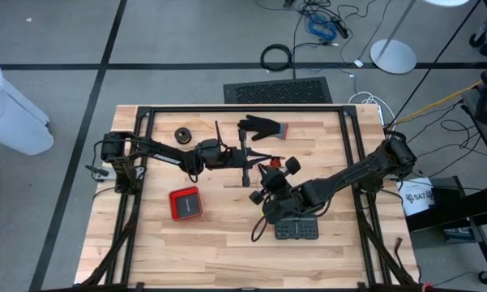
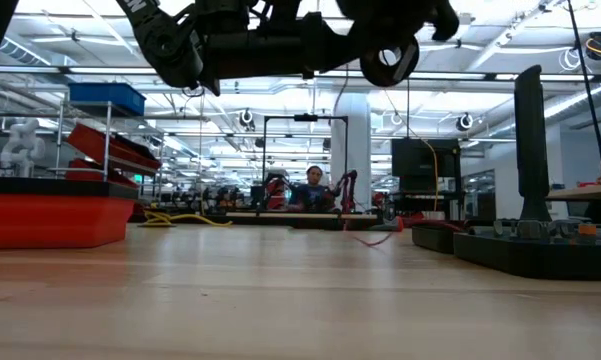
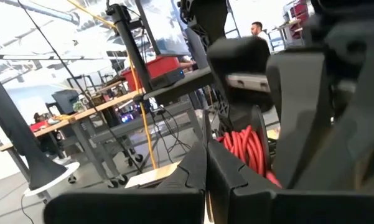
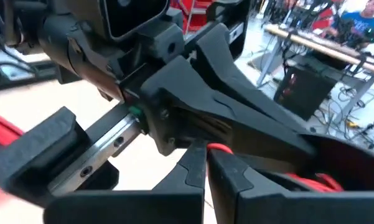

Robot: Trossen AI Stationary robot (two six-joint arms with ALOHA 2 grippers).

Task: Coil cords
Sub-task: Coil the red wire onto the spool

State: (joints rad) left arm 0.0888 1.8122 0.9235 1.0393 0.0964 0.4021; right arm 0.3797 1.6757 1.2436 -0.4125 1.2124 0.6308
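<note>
Both grippers meet mid-table, raised off the wood. Left gripper (image 1: 245,156) fingers closed, no cord seen between them. Right gripper (image 1: 269,173) fingers closed too; red cord (image 4: 219,148) sits right at its tips, can't tell if pinched. Red cord coil (image 3: 252,148) hangs just beyond left fingertips. Small black bundle (image 1: 183,134) far-left. Red box (image 1: 185,203) near-left, open. Black tray (image 1: 296,230) near-right, contents unclear. Glove (image 1: 261,126) far-centre.
</note>
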